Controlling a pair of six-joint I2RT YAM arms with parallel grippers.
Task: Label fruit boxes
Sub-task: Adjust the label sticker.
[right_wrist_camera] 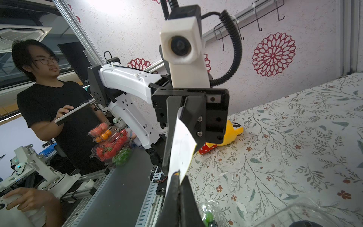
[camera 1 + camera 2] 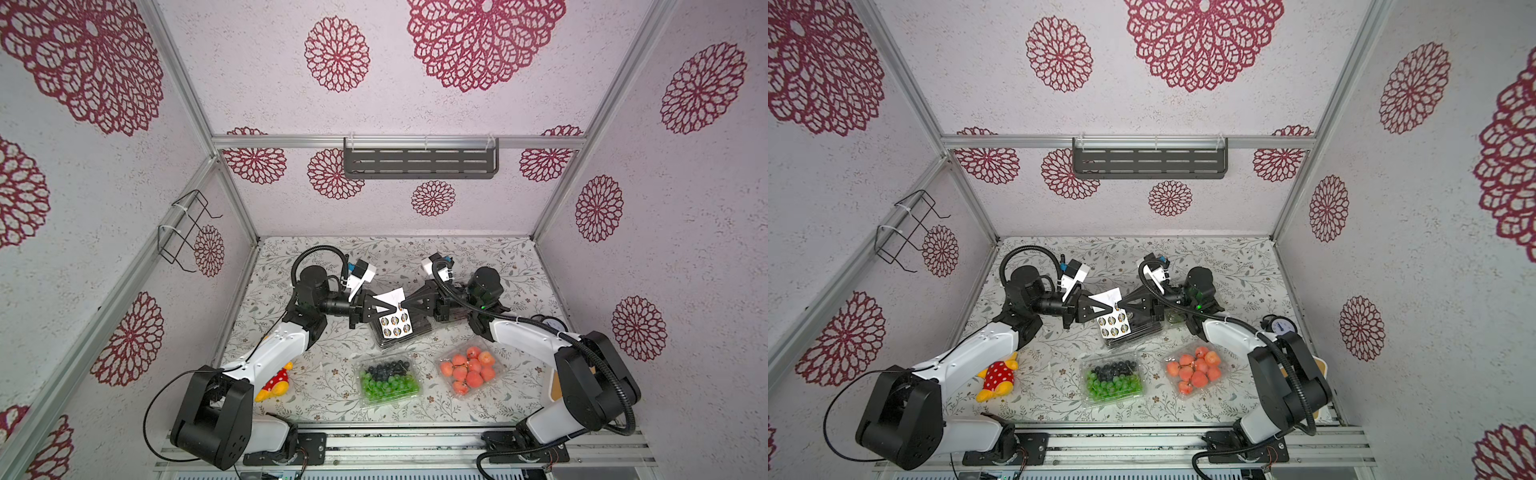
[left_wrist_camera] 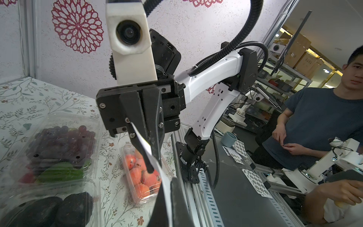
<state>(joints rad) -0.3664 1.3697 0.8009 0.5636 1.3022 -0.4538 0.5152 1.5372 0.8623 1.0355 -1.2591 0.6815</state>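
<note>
Table [image 2: 332, 386] read as a clock face from above: 12 at the back wall, 6 at the front rail.

Left arm reaches in from 8, right arm from 4; their tips meet nose to nose at the centre, above the table.

Left pincer [image 2: 394, 308]: closed, gripping the sheet [image 2: 397, 326]. In the right wrist view the white paper runs up between its two black fingers.

Right pincer [image 2: 402, 307]: closed too, nipping the same sheet at its edge, tip just beside the left tip. A coloured sticker sits right at the nip; I cannot tell whether it pinches the sticker alone or the paper with it.

Sheet: white, bent; the blank part stands up toward 12 between the pincers; the part toward 6 shows six round stickers in two rows, tilted over the black box. Touching or apart: cannot tell.

Boxes, all four clear with lids shut:
- black box [image 3: 47, 208]: at the centre, directly under the sheet; only its dark front edge shows in both top views
- purple box [image 3: 62, 141]: just beside the black box, on the 2 to 3 side, under the right pincer and wrist; mostly hidden from above
- green box [image 2: 388, 380]: at 6, near the front edge; dark blue fruit on its 12 side, green on its 6 side
- orange box [image 2: 468, 371]: at about 4 to 5, near the green box but apart, turned askew

Toy [image 2: 276, 380]: yellow plush in a red spotted dress, at 8, partly under the left forearm.
</note>
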